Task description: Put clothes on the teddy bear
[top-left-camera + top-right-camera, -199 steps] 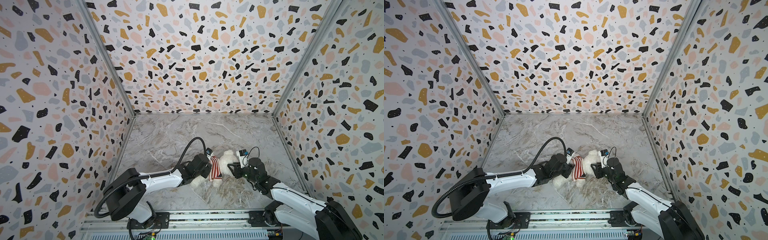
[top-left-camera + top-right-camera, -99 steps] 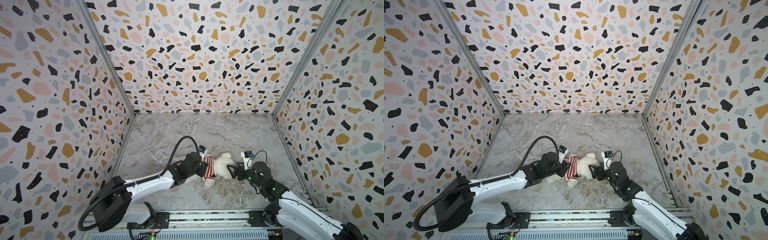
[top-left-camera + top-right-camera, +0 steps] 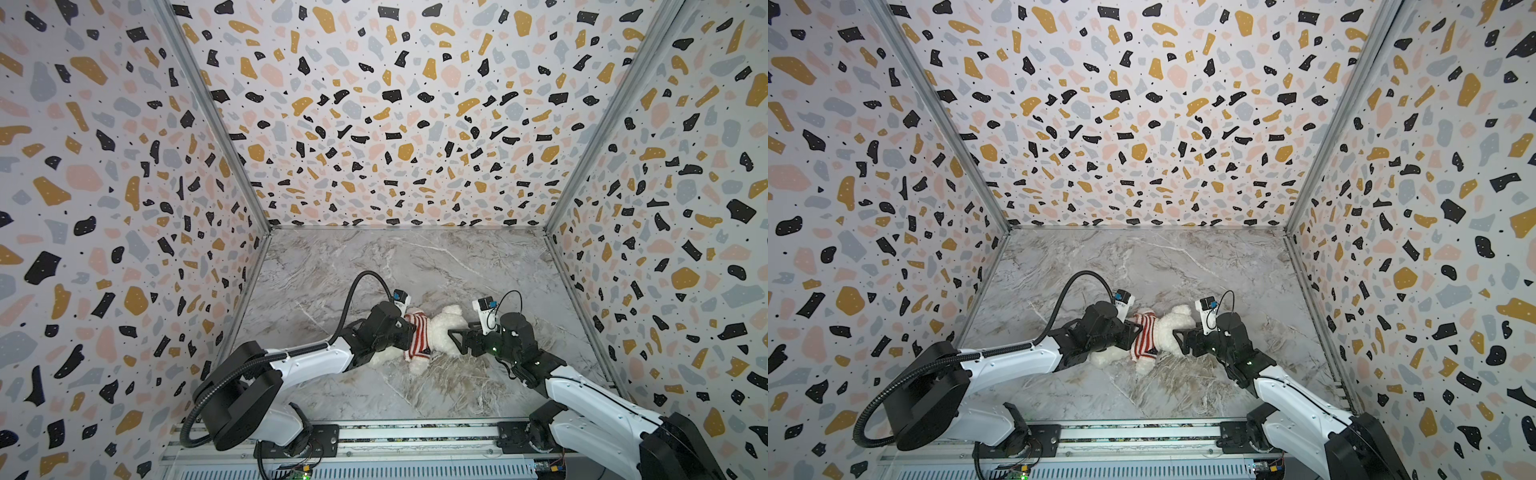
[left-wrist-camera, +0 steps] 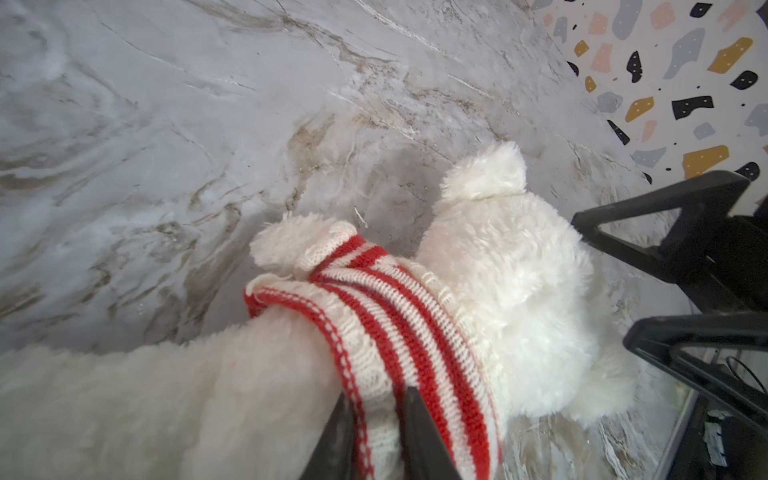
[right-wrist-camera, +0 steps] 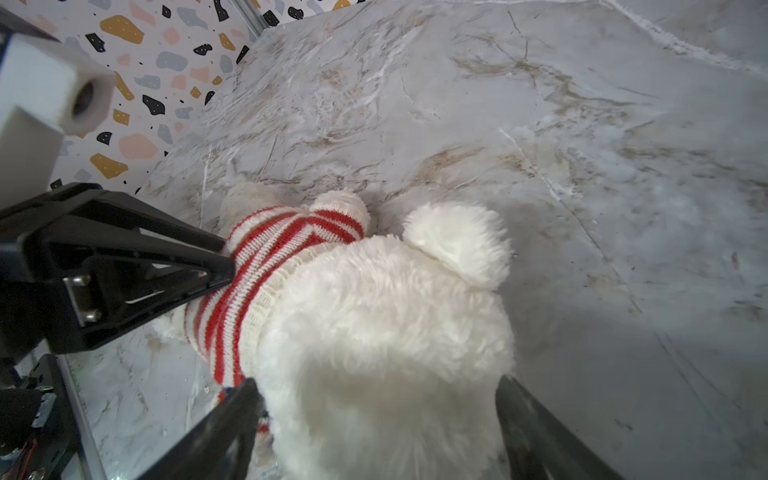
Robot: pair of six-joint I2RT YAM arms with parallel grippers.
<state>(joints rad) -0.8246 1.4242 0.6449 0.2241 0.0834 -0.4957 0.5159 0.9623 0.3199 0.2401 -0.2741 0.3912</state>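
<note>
**Ana:** Where is the bear lying?

**Ben:** The small fluffy white plush teddy bear (image 3: pixel 442 334) is lying on the grey marble-patterned bench (image 3: pixel 374 266), near the front and middle, between the two arms. It is wearing a red-and-white striped knitted sweater (image 3: pixel 415 338), which is sitting bunched around its chest.

**Ana:** Which way is it pointing?

**Ben:** Its long axis is running across the bench. The head is pointing toward the right arm (image 3: pixel 582 390) and the legs toward the left arm (image 3: pixel 307 361), with the head end angling slightly toward the back wall. No eyes are showing in any view, so I cannot tell which way the face is turned.

**Ana:** And the jaws?

**Ben:** The left jaws are pinching the sweater's lower hem, with the knit clamped between them. The right jaws are standing wide apart, straddling the head without gripping it.

**Ana:** What could go wrong from here?

**Ben:** I am thinking that nothing is anchoring the head. If the left arm pulls the hem down, the whole bear may slide along the smooth bench instead of the sweater moving. The pinch is also taking little knit, so the hem may slip free. The right jaws may catch the collar along with the fur when they close.
</note>
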